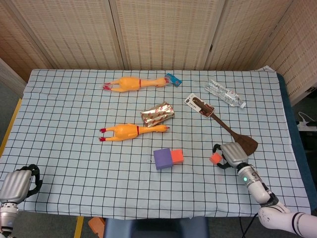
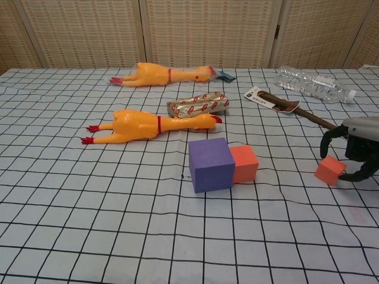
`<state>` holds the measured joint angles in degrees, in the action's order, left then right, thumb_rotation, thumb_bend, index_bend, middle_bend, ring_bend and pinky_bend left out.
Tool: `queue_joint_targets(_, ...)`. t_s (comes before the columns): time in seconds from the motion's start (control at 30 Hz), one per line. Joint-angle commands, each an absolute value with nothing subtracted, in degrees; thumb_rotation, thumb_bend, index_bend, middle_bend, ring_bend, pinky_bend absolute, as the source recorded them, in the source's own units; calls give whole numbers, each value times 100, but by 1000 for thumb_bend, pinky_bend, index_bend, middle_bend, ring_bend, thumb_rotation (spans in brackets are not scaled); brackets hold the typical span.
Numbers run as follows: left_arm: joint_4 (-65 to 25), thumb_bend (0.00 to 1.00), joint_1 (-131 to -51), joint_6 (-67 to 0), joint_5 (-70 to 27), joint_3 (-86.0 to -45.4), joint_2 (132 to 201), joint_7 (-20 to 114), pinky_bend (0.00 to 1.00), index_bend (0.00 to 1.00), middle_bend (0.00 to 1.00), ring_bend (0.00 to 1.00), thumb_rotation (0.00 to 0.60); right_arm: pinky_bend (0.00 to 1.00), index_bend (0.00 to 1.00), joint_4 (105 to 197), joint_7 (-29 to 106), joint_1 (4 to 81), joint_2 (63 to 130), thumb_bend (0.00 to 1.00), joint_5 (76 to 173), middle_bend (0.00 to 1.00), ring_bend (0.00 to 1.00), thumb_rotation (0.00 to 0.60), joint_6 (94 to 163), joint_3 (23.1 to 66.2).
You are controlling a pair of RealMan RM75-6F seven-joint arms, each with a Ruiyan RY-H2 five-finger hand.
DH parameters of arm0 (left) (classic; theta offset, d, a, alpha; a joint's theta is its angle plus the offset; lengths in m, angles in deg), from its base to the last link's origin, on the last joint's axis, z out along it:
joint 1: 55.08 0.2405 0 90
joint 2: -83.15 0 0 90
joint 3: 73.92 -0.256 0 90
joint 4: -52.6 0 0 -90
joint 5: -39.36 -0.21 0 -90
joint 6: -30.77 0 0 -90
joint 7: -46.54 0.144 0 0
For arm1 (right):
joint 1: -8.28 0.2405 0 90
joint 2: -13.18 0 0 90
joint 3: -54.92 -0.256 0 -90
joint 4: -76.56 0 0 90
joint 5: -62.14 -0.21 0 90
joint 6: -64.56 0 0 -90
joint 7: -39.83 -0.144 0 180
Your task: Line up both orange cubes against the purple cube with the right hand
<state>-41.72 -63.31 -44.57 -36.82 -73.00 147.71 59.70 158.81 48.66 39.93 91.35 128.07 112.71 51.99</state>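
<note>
The purple cube (image 2: 210, 164) serves as landmark. One orange cube (image 2: 244, 163) already stands flush against its right face. The second orange cube (image 2: 330, 170) lies well apart to the right of the purple cube, at about the same depth on the checked cloth (image 2: 118, 225). The right hand (image 2: 359, 155) sits just right of this loose cube, fingers (image 2: 329, 141) curled around it from the far side and from below; whether they grip it or only cage it cannot be told from either view. The head view shows the same arrangement, loose cube (image 1: 215, 158) at the fingertips of the right hand (image 1: 231, 154).

Judged step: bring the loose cube leftward toward the purple cube. To do it well, the hand should hold the cube's faces square to the grid lines, travel along one row of the cloth, and seat the cube flush without nudging the pair out of contact. The wooden spatula (image 2: 296, 109), behind and to the right of the purple cube, lies clear of this path. The left hand (image 1: 19, 184), far left of the purple cube, rests near the table edge with its fingers curled in on nothing.
</note>
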Motion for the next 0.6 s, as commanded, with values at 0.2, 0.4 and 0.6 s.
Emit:
queue_joint_targets(0.2, -4180, 408, -6331, -4460, -3684, -7303, 14771, 5979, 515, 265, 375, 397, 600, 912, 453, 15864, 4862, 3975, 9178, 133, 12834, 954, 874, 600, 11312, 5196)
queue_joint_targets(0.4, -4177, 409, -6330, -4461, -3676, -7298, 14768, 5965, 514, 265, 375, 396, 600, 913, 515, 15837, 4866, 3956, 9244, 132, 12876, 954, 874, 600, 11389, 5183)
queue_joint_targets(0.6, -4174, 408, -6338, -4443, -3680, -7307, 14775, 5979, 514, 265, 375, 396, 600, 913, 529, 15876, 4693, 3955, 9355, 132, 12979, 954, 874, 600, 11477, 5099)
